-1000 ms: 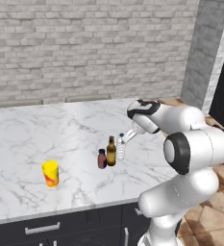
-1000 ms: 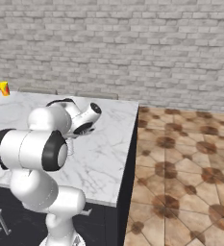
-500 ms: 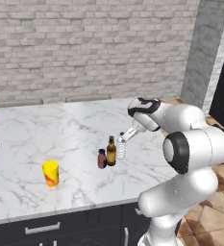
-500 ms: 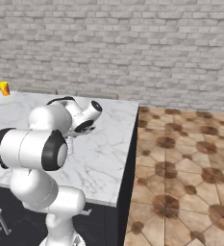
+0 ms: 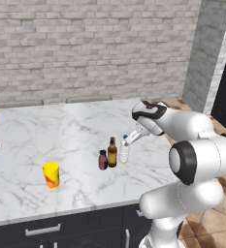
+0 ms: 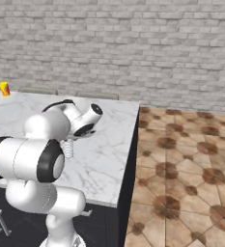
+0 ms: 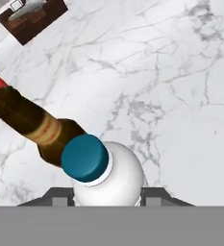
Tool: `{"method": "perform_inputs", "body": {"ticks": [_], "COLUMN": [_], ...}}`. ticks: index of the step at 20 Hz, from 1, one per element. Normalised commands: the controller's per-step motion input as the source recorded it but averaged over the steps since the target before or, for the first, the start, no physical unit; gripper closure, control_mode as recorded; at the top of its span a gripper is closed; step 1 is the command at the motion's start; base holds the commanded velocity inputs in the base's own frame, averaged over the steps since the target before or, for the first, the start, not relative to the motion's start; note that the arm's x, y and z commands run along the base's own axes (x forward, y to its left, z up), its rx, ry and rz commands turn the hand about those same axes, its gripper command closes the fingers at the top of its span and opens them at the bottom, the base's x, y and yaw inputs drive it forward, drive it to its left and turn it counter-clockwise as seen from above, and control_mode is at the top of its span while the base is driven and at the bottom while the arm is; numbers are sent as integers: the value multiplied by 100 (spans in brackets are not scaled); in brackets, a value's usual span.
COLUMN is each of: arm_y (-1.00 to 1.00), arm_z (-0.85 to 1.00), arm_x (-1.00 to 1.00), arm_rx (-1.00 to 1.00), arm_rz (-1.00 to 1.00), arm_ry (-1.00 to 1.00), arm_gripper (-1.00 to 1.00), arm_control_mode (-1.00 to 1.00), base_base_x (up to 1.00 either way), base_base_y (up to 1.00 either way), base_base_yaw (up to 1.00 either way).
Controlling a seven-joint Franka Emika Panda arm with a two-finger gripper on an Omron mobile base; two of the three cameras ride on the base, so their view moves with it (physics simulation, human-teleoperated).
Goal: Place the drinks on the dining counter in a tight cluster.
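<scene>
step: looks like the last drink is going down. The gripper [image 5: 127, 141] sits low over the water bottle [image 5: 124, 150], which stands on the bench [image 5: 61, 131] right next to the other two, a little below the middle of the left base frame.

gripper: clamped on the water bottle, as far as I can judge. In the hand view the bottle's shoulders fill the gap between the tips at the bottom of the frame.

next move: my guess is let go and lift straight up. The brown bottle [image 5: 112, 152] is just beside it, so any sideways drift could knock it over.

cluster: the maroon container [image 5: 103, 160], brown bottle and water bottle stand in a short row, pretty much touching or close to it. I can't tell for sure whether there are gaps.

water bottle look: clear, ribbed body, rounded white shoulders and a teal-blue cap [image 7: 84, 158] seen from above. Upright.

brown bottle look: dark glass, slim neck, tan label band, upright.

other stuff: a yellow cup [image 5: 51, 175] stands well apart, lower left of the left base frame. Not part of the group, I'd say.
</scene>
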Motion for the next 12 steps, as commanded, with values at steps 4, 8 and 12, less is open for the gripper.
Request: {"method": "perform_inputs", "body": {"ticks": [4,8,12], "arm_y": [0,4,1], "arm_z": [-7,-2,-5], "arm_x": [0,10,0], "arm_rx": [0,0,0], "arm_rz": [-5,-3,-1], "arm_ry": [0,0,0], "arm_gripper": [100,100,100], "arm_control_mode": [-100,-100,-100], "base_base_x": [0,0,0], "base_base_y": [0,0,0], "base_base_yaw": [0,0,0]}}
